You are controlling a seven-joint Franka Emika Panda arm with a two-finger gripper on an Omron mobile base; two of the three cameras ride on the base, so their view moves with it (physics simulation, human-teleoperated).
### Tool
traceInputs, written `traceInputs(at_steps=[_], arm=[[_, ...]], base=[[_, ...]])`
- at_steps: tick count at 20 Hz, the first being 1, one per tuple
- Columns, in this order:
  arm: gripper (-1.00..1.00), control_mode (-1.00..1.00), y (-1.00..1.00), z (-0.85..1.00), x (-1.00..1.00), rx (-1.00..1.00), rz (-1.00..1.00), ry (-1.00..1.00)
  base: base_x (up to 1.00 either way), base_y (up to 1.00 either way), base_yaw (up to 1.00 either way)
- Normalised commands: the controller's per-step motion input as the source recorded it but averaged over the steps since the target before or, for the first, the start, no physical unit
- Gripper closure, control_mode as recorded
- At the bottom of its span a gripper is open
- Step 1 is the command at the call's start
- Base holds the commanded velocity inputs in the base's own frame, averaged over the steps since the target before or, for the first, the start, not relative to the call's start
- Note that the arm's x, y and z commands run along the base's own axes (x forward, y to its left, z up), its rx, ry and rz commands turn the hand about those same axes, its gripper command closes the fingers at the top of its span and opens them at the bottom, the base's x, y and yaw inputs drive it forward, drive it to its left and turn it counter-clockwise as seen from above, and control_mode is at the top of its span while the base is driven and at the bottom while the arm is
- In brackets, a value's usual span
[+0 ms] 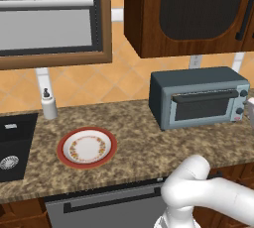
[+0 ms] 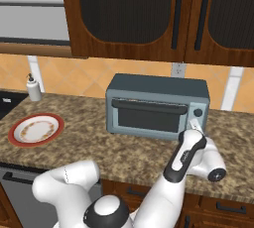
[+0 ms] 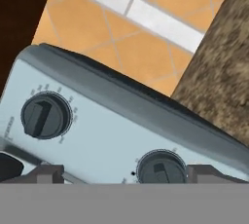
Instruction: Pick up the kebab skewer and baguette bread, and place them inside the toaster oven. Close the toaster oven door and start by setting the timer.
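The blue-grey toaster oven (image 1: 198, 98) (image 2: 156, 105) stands on the granite counter with its toaster oven door (image 1: 203, 107) (image 2: 149, 118) shut and its bar handle up. My gripper (image 2: 195, 126) (image 3: 128, 173) is open, right in front of the oven's right-hand knob panel (image 3: 112, 130). In the hand view its two dark fingertips (image 3: 46, 172) flank the lower knob (image 3: 161, 167), without clearly touching it. A second knob (image 3: 44, 116) sits further along the panel. The kebab skewer and baguette bread are out of view.
A red-rimmed plate (image 1: 87, 147) (image 2: 35, 129) lies bare on the counter left of the oven. Further left are a soap dispenser (image 1: 48, 104) (image 2: 33, 88) and a black sink (image 1: 15, 142). Dark wood cabinets (image 1: 188, 9) hang close above the oven.
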Motion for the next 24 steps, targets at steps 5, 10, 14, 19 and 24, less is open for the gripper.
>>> traceInputs(at_steps=[5,10,14,19,24], arm=[[-1.0,-1.0,0.11,0.0,0.03,0.0,0.0,0.0],[-1.0,-1.0,0.0,0.0,0.12,0.0,-0.01,0.0],[-1.0,-1.0,0.0,-0.03,0.07,0.0,0.0,0.02],[-1.0,-1.0,-0.03,-0.13,0.0,0.0,0.0,0.07],[-1.0,-1.0,-0.09,-0.14,0.04,0.0,0.0,0.08]], base=[[0.0,0.0,0.0],[0.0,0.0,0.0],[0.0,0.0,0.0],[0.0,0.0,0.0],[0.0,0.0,0.0]])
